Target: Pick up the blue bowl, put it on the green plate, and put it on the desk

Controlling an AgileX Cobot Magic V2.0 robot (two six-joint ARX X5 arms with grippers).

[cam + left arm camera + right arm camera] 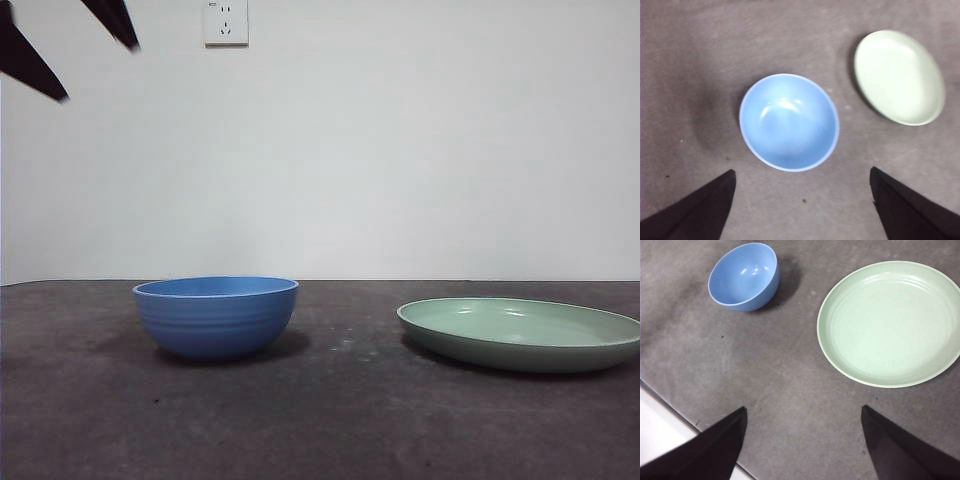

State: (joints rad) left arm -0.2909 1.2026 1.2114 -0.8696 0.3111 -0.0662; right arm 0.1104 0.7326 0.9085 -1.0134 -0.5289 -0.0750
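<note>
Jaws of my left gripper (802, 207) gape high up to the left of the blue bowl (789, 122), apart from the green plate (900, 77) on the desk (690, 60); only the front view shows a wall socket (226, 22). My right gripper (802, 445) is likewise spread.

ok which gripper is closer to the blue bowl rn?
Left. The left gripper hangs open high up to the left of the blue bowl, looking down into it. The right gripper is open over the desk's edge, farther off, with the green plate nearer it.

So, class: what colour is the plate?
Pale mint green; the plate shows best in the right wrist view.
</note>
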